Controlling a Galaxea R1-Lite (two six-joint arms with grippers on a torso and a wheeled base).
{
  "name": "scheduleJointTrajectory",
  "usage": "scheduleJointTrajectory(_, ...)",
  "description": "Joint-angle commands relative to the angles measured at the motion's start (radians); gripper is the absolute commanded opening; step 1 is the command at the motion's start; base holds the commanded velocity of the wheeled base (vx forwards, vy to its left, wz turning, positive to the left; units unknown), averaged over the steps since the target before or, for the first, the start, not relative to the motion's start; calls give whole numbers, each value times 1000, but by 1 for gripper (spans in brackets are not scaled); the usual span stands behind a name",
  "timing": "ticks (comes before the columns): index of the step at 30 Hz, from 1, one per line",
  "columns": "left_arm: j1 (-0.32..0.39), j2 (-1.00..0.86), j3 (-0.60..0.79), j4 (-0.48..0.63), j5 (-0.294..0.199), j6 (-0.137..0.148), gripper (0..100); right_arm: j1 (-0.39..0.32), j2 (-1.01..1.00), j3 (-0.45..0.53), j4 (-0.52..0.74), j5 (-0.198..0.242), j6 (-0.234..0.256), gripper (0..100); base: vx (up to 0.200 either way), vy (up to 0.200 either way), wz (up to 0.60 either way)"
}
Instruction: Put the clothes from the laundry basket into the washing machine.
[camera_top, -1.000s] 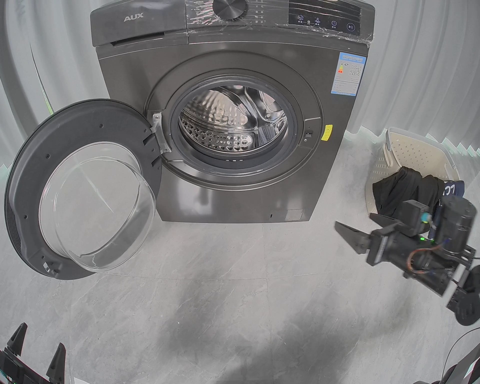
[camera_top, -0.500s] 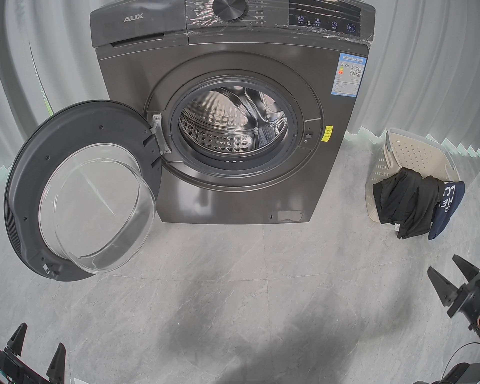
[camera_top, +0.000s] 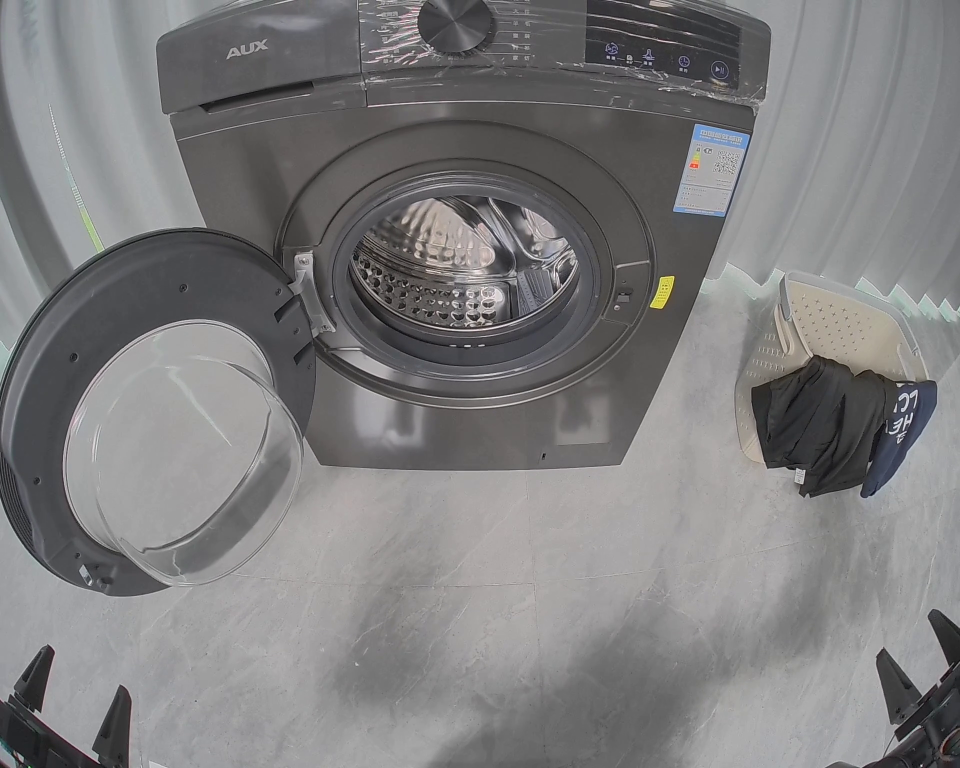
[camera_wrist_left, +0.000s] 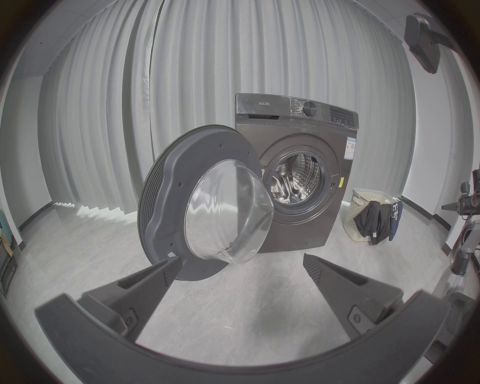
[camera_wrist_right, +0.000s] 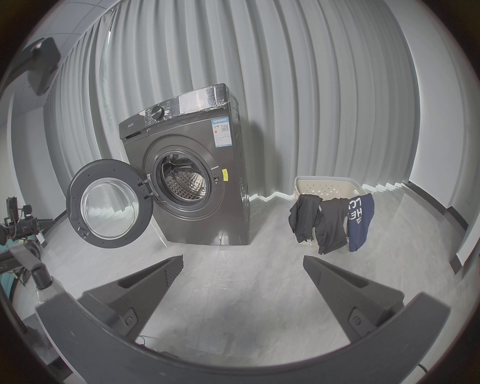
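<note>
Right gripper (camera_top: 910, 637): pulled back from laundry basket (camera_top: 850, 300) to near right, spread open, empty; clothes (camera_top: 825, 425) yet to load

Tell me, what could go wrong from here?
The black clothes and navy garment hang overlapped over the rim of the laundry basket, so the right pincer may drag several at once or tip the basket. A long trailing garment could snag on the open door or drop short of the drum.
</note>
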Motion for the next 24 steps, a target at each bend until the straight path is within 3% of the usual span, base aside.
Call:
scheduleJointTrajectory(1, 1, -13, 16, 0, 1, -1, 100, -38, -146, 16, 23, 10, -9, 100, 0, -200, 0)
scheduleJointTrajectory(3, 1, -13, 16, 0, 1, -3, 100, -38, -146, 16, 23, -8, -12, 100, 0, -200, 0)
scheduleJointTrajectory(7, 1, -13, 16, 0, 1, -3, 100, -37, -146, 16, 66, -103, -11, 100, 0, -200, 0)
scheduleJointTrajectory(13, 1, -13, 16, 0, 1, -3, 100, -38, -146, 16, 75, -82, -48, 100, 0, -200, 0)
scheduleJointTrajectory(17, 1, -13, 16, 0, 3, -1, 100, -38, -146, 16, 73, -59, -51, 100, 0, -200, 0)
scheduleJointTrajectory(24, 1, -13, 16, 0, 4, 0, 100, -38, -146, 16, 72, -57, -51, 100, 0, -200, 0)
